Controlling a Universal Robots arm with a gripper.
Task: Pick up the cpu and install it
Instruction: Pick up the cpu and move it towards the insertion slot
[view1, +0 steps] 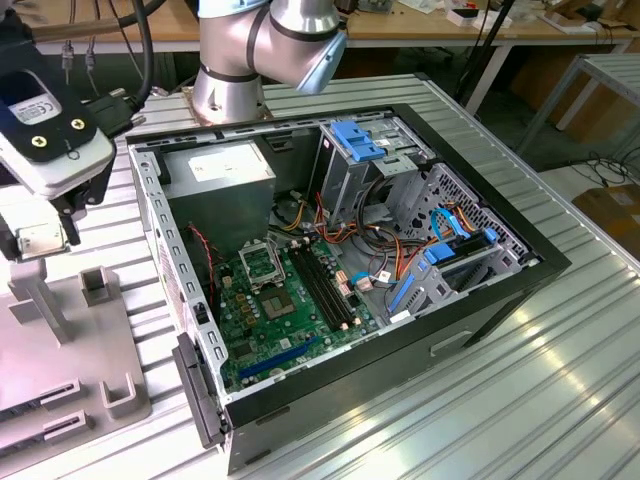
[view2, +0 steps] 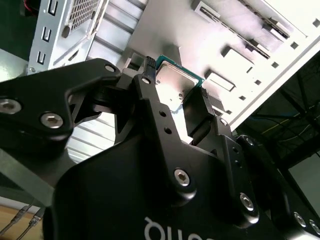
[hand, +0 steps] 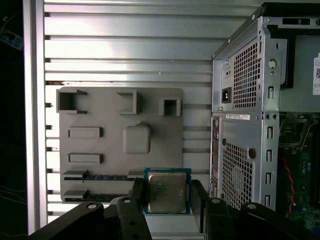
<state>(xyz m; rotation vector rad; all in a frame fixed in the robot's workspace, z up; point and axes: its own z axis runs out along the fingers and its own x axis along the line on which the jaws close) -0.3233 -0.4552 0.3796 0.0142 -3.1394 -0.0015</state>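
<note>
1. The gripper (hand: 168, 199) is clamped on the cpu (hand: 167, 192). In both wrist views its two black fingers (hand: 137, 199) press against opposite edges of the chip.
2. The cpu sits squarely between the fingertips. Its dull metal top and green rim are exposed and face the first wrist view's camera.
3. In the second wrist view, the chip shows at the finger ends, one finger touching each side.
4. The held cpu is outside the computer case (view1: 500, 300), near its perforated rear panel. It hangs over the edge of the grey fixture plate (hand: 115, 135); it does not touch the plate.
5. The fixture plate lies on the ribbed metal bench (hand: 125, 50), just beside the case.
6. Inside the case, the silver-framed socket (view1: 262, 265) sits on the green board, well apart from the cpu.
</note>
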